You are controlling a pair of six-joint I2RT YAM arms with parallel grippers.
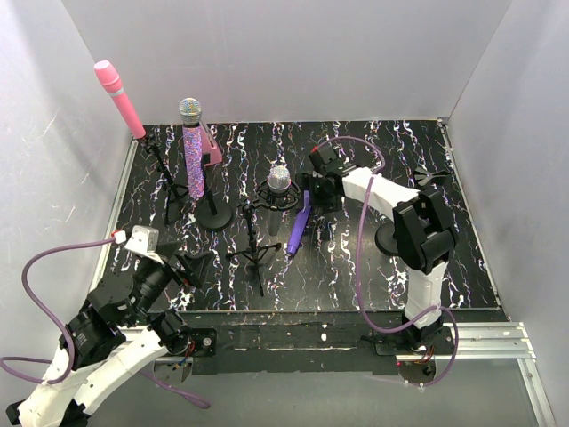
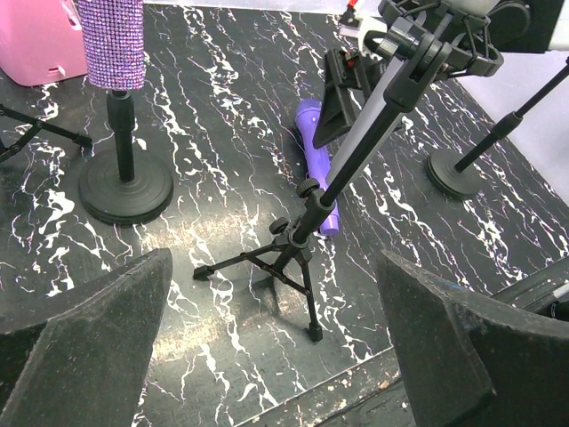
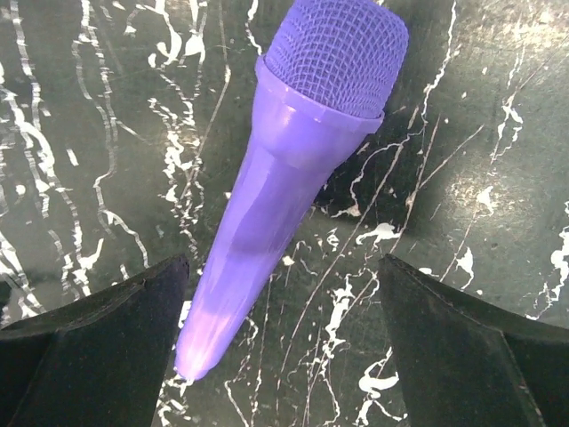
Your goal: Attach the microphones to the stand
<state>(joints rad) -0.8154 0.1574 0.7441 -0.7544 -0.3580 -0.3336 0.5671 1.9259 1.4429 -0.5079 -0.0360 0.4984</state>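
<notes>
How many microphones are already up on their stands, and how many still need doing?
Three look done: the pink microphone, the glittery microphone and the silver microphone sit up on stands. In hand: the right gripper hangs open over the purple microphone, which lies flat, not yet gripped. The left gripper is open and holds nothing. Left: lifting that last one onto a stand.

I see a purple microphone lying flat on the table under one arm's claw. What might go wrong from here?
1. The plain purple microphone is smooth and tapered, and it lies off-centre between the right arm's open jaws, so it might roll or slip as they close.
2. The tripod stand with the silver-grey microphone stands close beside it, so lifting could knock it over.
</notes>
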